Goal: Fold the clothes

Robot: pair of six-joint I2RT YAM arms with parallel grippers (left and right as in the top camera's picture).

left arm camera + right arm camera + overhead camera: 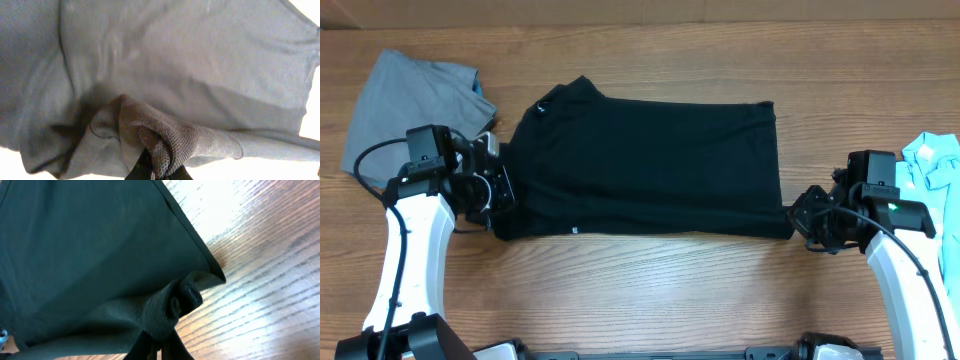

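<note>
Lying across the middle of the worktop point(670, 290): black shirt point(650, 165), folded into a wide band, collar end left, hem end right, cloth mostly flat.

Writing: tiny white mark point(541, 109) by the collar at the far-left part of the cloth; small white label point(574, 230) on the near edge, left of centre. Both too small to read.

Clamped fully shut on the shirt's near-left corner: left tool point(505, 195). Left wrist view: a wad of knit cloth gathered and pinched at the tool tips, the rest of the shirt spread beyond, washed out to grey by glare.

Clamped fully shut on the near-right hem corner: right tool point(800, 212). Right wrist view: hem corner puckered into a small knot at the tips, bare wood grain to the right of it.

Around: grey garment point(405, 105), crumpled, far left, just beside the collar end and behind the left arm's wrist. Light-blue garment point(935, 165) at the right edge, cut off by the frame, just beyond the right arm, well apart from the shirt.

In the way: left arm's black wrist housing over the shirt's left end, hiding the edge there. Black cables looped along both white arms.
</note>
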